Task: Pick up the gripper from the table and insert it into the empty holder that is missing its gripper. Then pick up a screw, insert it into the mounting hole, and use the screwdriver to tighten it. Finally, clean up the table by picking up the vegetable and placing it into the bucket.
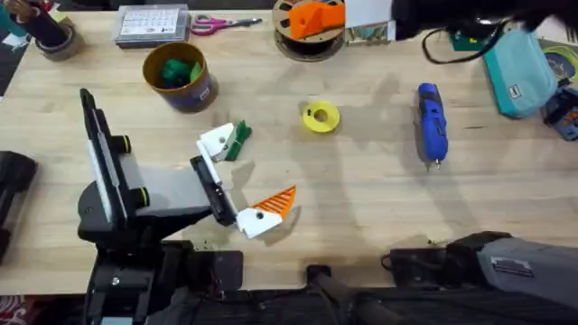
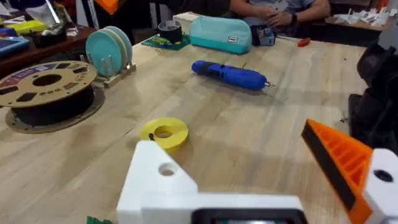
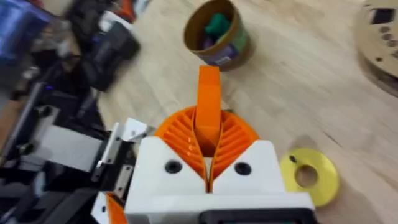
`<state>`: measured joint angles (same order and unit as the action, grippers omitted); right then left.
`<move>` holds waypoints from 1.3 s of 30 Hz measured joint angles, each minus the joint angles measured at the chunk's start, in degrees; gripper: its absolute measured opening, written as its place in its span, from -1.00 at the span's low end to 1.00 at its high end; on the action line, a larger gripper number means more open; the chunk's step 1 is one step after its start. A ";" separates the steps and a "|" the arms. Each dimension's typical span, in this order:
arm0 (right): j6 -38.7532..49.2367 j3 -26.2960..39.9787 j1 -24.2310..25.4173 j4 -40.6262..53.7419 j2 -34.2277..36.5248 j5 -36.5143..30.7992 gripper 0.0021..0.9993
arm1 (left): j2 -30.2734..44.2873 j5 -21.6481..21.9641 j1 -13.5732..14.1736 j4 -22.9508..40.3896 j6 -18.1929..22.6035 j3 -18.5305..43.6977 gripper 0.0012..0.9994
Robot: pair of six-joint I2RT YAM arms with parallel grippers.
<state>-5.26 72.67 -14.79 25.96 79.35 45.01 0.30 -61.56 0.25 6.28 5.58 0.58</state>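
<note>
1. Table (image 1: 379, 190): light wood, carrying everything below.
2. Left arm: base at 8 o'clock, reaching toward the centre.
3. Filament spool (image 1: 296, 42): lies flat at 12 o'clock, at the far edge.
4. Bucket (image 1: 178, 77): upright at 10 o'clock, tan rim. It has bright green lumps inside, which also show in the right wrist view (image 3: 217, 34).
5. Screwdriver (image 1: 431, 122): blue, lying flat at 3 o'clock with its metal tip toward the near edge, well apart from both grippers. It is untouched.
6. Left gripper (image 1: 246, 176): low over the table just left of centre, fingers spread wide with nothing between them. The finger nearer the bases carries an orange ribbed pad (image 2: 339, 155).
7. Holder (image 1: 217, 142): the other, farther finger of that jaw. It is a bare white block with no pad, and its mounting hole is visible in the left wrist view (image 2: 158, 180).
8. Right gripper (image 3: 208, 134): raised high and seen at 12 o'clock overhead (image 1: 312, 16). Its two orange pads are closed tight on item 9.
9. Orange fingertip gripper (image 3: 209, 93): clamped between those pads and standing out beyond the tips, clear of the table and not yet in the holder.
10. Yellow disc (image 1: 321, 117): flat, just beyond centre at 12 o'clock.
11. Vegetable (image 1: 239, 137): dark green, on the table right beside the holder at its 3 o'clock, outside the bucket.
</note>
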 joint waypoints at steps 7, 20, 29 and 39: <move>-13.34 -13.90 4.53 -25.58 0.00 15.83 -0.98 | 0.00 -0.04 0.00 0.02 0.00 0.00 0.98; -47.27 -32.10 7.57 -76.88 3.07 31.28 -0.98 | 0.02 -0.20 0.00 0.04 0.00 0.00 0.98; -62.08 -33.97 6.93 -85.21 13.58 39.18 -0.98 | 0.00 -0.20 0.00 0.04 0.00 0.00 0.98; -64.69 -33.97 0.17 -86.86 20.66 42.27 -0.98 | 0.00 -0.20 0.00 0.03 0.00 0.00 0.98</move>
<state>-69.95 38.70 -14.62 -60.91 100.01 87.29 0.30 -61.76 0.25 6.31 5.58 0.58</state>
